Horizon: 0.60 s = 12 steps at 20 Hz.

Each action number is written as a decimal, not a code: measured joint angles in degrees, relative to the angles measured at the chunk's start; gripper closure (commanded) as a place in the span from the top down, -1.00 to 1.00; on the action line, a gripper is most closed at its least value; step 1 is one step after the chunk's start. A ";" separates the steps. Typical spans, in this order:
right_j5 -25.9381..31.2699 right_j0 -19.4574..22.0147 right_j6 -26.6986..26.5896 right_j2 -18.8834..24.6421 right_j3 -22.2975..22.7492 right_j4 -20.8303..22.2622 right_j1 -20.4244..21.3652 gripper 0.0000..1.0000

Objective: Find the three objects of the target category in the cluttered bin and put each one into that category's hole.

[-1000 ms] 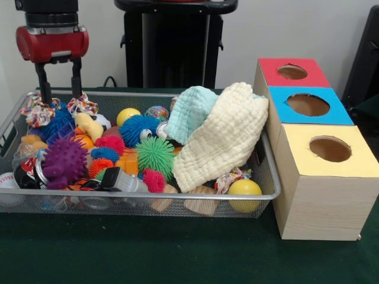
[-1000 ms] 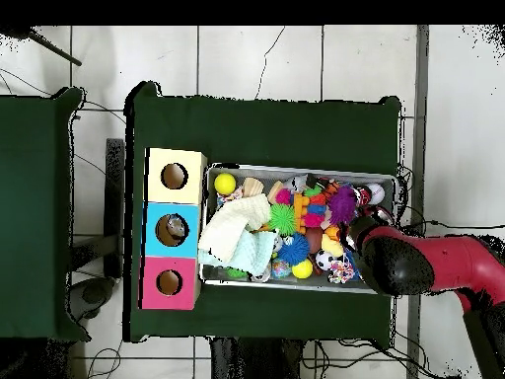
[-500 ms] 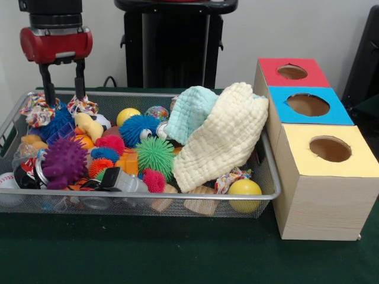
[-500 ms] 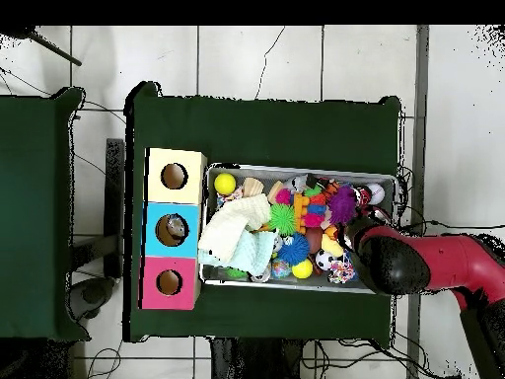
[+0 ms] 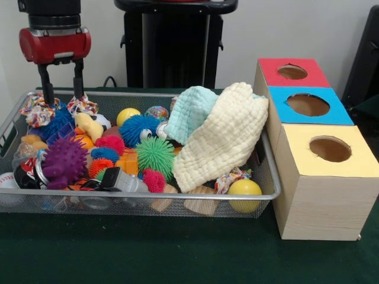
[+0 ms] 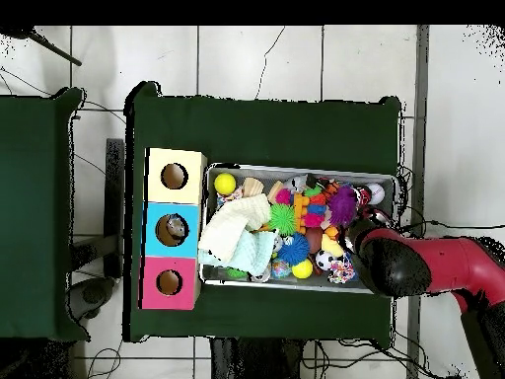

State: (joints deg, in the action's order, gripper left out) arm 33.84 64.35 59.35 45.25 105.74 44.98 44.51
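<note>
Hazard: the two black fingers [image 5: 45,86] of the red-bodied gripper [image 5: 61,89] hung over the most tangled corner of the wide, shallow silver wire-mesh bin [image 5: 148,204]. A descent from there would likely have snagged a multicoloured knotted fabric toy [image 5: 81,105] just below the fingertips, or caught the thick metal rim behind them, dragging neighbours along with the intended piece.

Hazard: a cream waffle-weave cloth [image 5: 224,139] and a pale mint cloth [image 5: 190,113] lay draped over the end of the bin well away from the fingers, possibly hiding target items.

Fingers: spread moderately apart, parallel and upright, holding nothing; tips level with the far rim, whether touching the fabric toy could not be told.

Contents below and in front of the fingers: blue spiky rubber ball [image 5: 58,125], purple spiky rubber ball [image 5: 64,161], yellow plush toy [image 5: 89,125]. Further off: green spiky rubber ball [image 5: 156,155].

Destination: three wooden boxes with red top [image 5: 291,73], blue top [image 5: 309,106] and yellow top [image 5: 330,150], each holed, stood on the dark green surface [image 5: 177,251] beyond the bin's opposite end.
</note>
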 measured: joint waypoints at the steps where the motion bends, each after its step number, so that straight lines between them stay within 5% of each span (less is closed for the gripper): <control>1: -0.02 -0.16 0.05 -0.56 0.18 -0.60 0.29 1.00; 12: -4.74 -4.40 4.20 -6.54 5.78 -10.60 6.84 1.00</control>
State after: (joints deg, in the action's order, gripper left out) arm 29.10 59.95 63.55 38.71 111.52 34.38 51.35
